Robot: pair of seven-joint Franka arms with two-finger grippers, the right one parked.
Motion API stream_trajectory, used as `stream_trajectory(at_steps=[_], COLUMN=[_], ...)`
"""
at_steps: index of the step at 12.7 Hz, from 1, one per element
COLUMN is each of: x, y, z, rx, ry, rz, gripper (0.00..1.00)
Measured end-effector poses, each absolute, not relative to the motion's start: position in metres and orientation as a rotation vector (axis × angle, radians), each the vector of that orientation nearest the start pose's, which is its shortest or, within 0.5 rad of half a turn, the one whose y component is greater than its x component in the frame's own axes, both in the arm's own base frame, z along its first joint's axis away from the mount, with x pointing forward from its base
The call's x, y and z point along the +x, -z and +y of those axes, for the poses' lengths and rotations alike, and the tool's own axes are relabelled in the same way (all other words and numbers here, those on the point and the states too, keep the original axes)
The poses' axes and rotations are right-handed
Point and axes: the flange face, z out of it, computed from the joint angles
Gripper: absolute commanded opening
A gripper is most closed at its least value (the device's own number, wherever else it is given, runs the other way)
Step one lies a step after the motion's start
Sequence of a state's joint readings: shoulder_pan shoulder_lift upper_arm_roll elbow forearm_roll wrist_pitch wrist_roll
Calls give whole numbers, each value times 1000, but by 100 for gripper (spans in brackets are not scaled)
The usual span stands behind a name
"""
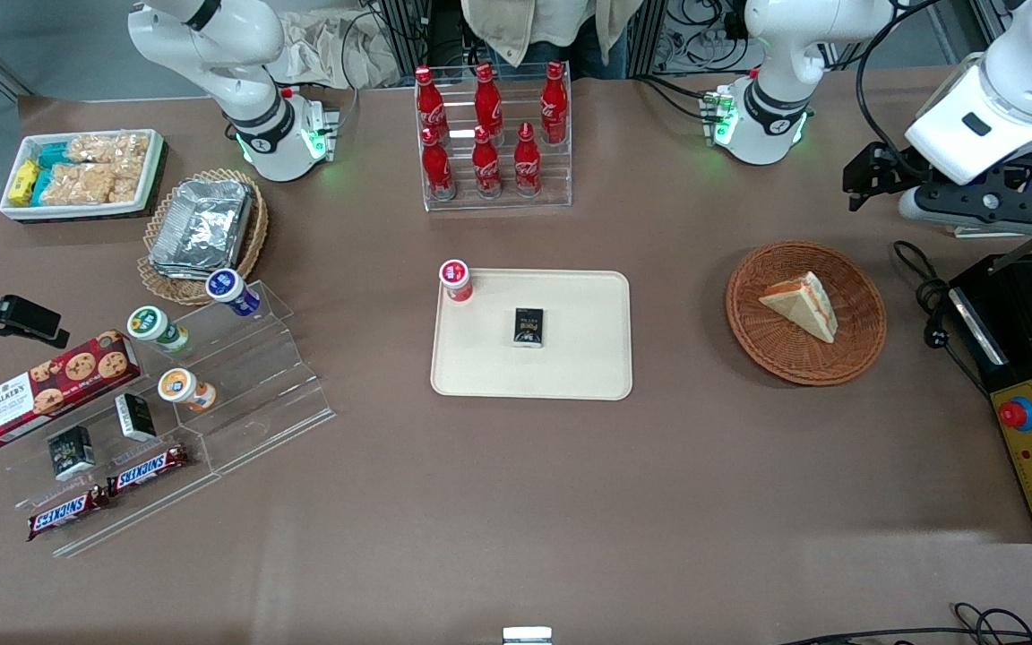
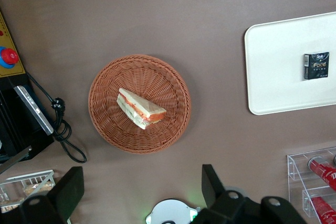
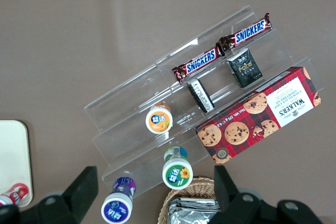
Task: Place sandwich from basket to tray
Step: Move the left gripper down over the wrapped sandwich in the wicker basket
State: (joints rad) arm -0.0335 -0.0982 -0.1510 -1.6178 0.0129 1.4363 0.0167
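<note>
- Nothing of the task is done as far as the pictures show: the triangular wedge sandwich of pale white bread lies in the round, shallow, reddish-brown woven wicker basket, toward the working arm's end of the table.
- The flat rectangular cream-beige plastic tray with rounded corners sits in the middle of the table, well apart from the basket, with bare brown tabletop between them.
- The tray already carries a small black box near its middle and a small red-lidded cup at one corner; much of its surface near the basket is free, so that looks the likely landing spot.
- The left arm's black two-finger gripper hangs high above the table, farther from the front camera than the basket and not over it; its fingers stand wide apart and hold nothing.
- Left to do, by this reading: descend onto the basket, grasp the sandwich, lift it, carry it across and set it down on the tray.
- The sandwich stands tilted on its edge, roughly centred in the basket, its point turned toward the rim nearest the front camera.
- Its cut edge shows orange-red filling between the bread layers; a thin green layer may be there too, though it is hard to make out.
- The bread looks soft and could squash or split under a hard pinch.
</note>
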Motion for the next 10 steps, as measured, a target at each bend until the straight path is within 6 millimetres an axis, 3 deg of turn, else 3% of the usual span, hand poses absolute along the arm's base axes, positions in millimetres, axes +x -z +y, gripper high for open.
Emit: stream_trajectory(at_steps=[5, 7, 10], x=[501, 502, 505], y=[-642, -637, -621], z=[-94, -81, -48], rx=[-3090, -3093, -3088], ry=[-136, -160, -198], rz=[301, 240, -153], gripper=[100, 100, 100])
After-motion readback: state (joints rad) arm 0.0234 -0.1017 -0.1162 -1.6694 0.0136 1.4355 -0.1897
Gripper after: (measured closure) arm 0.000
